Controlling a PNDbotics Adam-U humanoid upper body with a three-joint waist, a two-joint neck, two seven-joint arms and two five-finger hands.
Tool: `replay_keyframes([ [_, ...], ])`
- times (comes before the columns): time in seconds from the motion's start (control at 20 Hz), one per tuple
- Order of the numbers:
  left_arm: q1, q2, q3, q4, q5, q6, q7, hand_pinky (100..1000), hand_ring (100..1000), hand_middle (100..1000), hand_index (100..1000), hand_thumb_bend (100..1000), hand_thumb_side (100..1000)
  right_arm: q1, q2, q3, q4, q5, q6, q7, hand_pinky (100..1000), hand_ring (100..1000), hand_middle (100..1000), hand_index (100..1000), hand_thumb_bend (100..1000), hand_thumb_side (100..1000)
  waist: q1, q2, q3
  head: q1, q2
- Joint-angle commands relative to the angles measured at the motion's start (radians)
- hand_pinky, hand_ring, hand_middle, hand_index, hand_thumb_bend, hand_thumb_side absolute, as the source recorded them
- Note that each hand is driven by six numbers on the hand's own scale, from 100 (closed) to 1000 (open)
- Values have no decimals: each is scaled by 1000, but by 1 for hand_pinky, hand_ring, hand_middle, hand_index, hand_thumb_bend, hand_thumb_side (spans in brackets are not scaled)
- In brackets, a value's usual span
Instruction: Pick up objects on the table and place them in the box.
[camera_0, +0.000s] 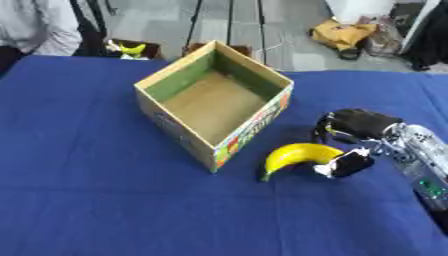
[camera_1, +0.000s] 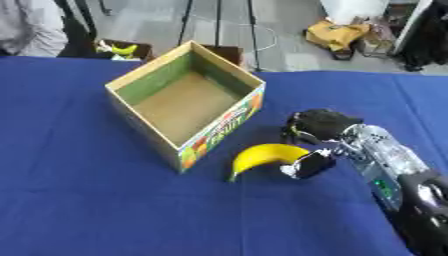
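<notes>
near the right edge of the blue tabletop (camera_0: 79, 190), the robot's right hand (camera_0: 354, 135) reaches in from the lower right with its fingers open beyond the far side of a yellow banana (camera_0: 297, 154) and its thumb (camera_0: 350, 164) against the near side, but it does not yet have hold of the fruit, which lies on the cloth. the banana sits just beside the near right corner of the open cardboard box (camera_0: 188, 137), not touching it, its stem pointing toward the front edge. the box stands askew near the middle of the tabletop with nothing inside.
</notes>
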Motion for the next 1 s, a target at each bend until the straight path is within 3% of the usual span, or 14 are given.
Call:
replay_keyframes([
  [0.05,-6,3,1,-15,-7,1,-4,241,315,407,473,100,1000,-8,-17,-8,-15,1,3,-14,686,762,503,661,283,648,2,-16,0,-1,-7],
  [0.35,-7,3,2,-15,-7,-1,-5,242,315,407,474,100,1000,-7,-14,-5,-3,18,-10,10,690,769,518,677,353,649,2,-16,1,-4,-9],
  [1.0,-8,3,3,-15,-8,0,-7,244,316,407,474,100,1000,-7,-14,-5,-6,11,-3,-28,668,719,450,601,224,645,-1,-13,4,-5,-11],
])
